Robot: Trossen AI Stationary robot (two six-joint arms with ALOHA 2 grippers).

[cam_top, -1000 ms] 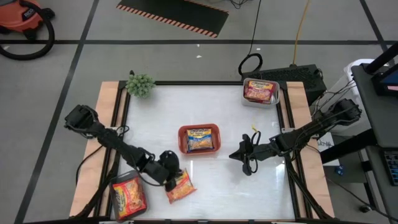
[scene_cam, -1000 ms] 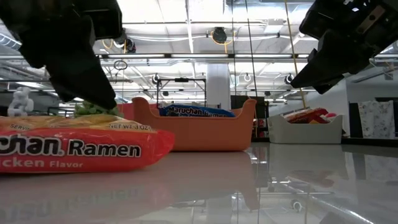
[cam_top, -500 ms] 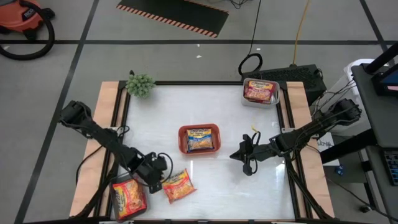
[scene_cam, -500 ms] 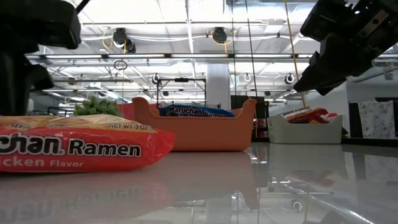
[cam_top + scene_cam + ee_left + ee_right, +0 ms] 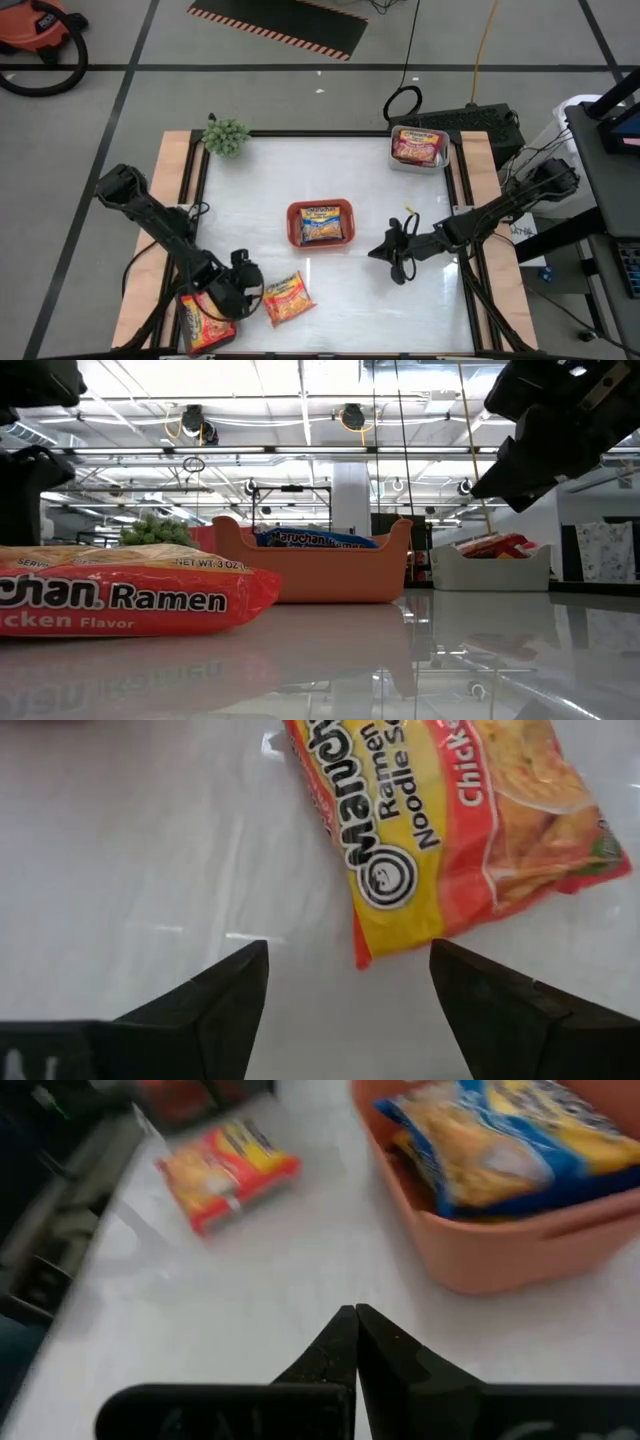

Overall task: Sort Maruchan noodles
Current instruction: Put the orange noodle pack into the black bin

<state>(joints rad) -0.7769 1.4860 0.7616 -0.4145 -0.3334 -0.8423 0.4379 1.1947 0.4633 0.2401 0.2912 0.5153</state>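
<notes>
My white glossy table (image 5: 340, 290), edged with pale wooden boards (image 5: 172, 180), stands on a grey tiled floor (image 5: 250, 95) crossed by dark lines. I see an orange shop vacuum (image 5: 35, 25) at one corner and a black-and-orange striped mat (image 5: 280, 22) beyond. Overhead hang long ceiling light strips (image 5: 300, 405).

site: robotics lab / workshop hall | floor: grey tiles with black tape lines, hazard-striped mat (image 5: 280, 22), orange shop vacuum (image 5: 38, 28) | overhead: exposed ceiling rails, round lamps (image 5: 351, 415) | rig: wood-edged white desk (image 5: 360, 300), loose cables (image 5: 404, 100), equipment rack alongside
</notes>
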